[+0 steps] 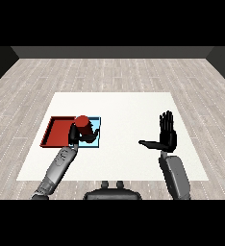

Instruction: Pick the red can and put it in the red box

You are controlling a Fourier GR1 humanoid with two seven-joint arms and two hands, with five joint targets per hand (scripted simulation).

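Left robot hand (77, 136) is curled round the red can (82, 126), fingers wrapped at the can's lower part. Can is upright, held over the left part of the light blue tray (98, 129). Can covers most of the blue tray's left part; cannot tell whether it touches a tray floor or is lifted above it. Not clearly inside the red tray.

Red tray lies left, blue tray right, side by side and touching, both on the left part of the white desk (124, 108). Red tray floor shows bare to the left of the hand.

Left forearm (56, 170) comes in from the lower left, angled up toward the trays.

Right robot hand (166, 134) is spread flat, fingers straight and pointing away from the robot, thumb stuck out to the left. It holds nothing and sits over the right part of the desk, well apart from the trays and the can. Right forearm (178, 178) comes up from the lower right.

Wood plank floor (112, 72) surrounds the desk.
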